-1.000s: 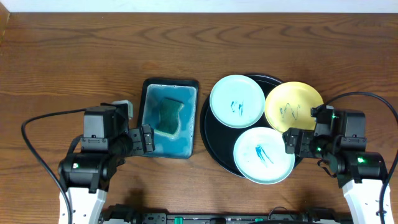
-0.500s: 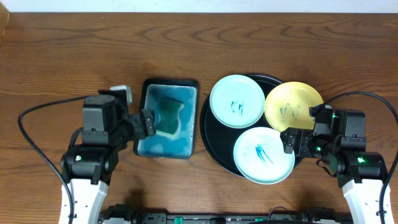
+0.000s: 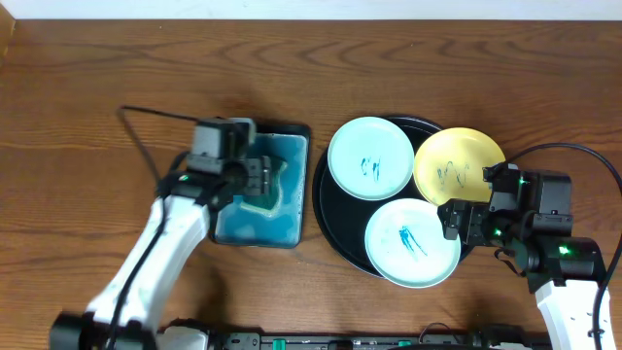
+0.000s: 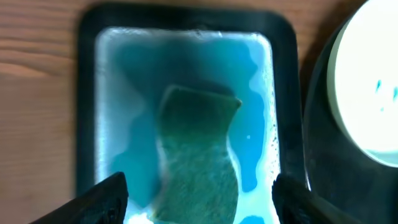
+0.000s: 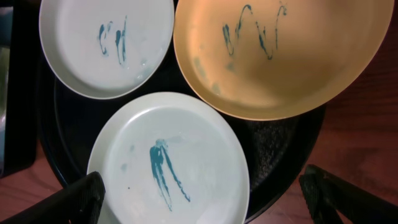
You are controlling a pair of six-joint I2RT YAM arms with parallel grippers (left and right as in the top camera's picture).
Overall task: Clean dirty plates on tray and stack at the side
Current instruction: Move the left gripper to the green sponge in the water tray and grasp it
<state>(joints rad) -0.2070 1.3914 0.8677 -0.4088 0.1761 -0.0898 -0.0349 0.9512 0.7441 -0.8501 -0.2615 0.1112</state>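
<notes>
The black tray [image 3: 335, 209] holds three plates with teal scribbles: a mint plate [image 3: 371, 157] at the back left, a yellow plate [image 3: 459, 165] at the back right overhanging the rim, and a mint plate [image 3: 412, 242] in front. My right gripper [image 3: 455, 222] is open and empty at the tray's right edge. In the right wrist view its fingers [image 5: 202, 196] straddle the front mint plate [image 5: 168, 168]. My left gripper [image 3: 255, 185] is open above the green sponge [image 4: 199, 149], fingers [image 4: 196, 202] either side of it, apart from it.
The sponge lies in a rectangular black-rimmed basin [image 3: 227, 156] of blue water just left of the tray. Bare brown tabletop [image 3: 117, 87] spreads to the left and behind. Cables trail from both arms.
My left arm has swung down and to the right, from beside the basin to over the sponge. The right arm and the plates have not moved.
</notes>
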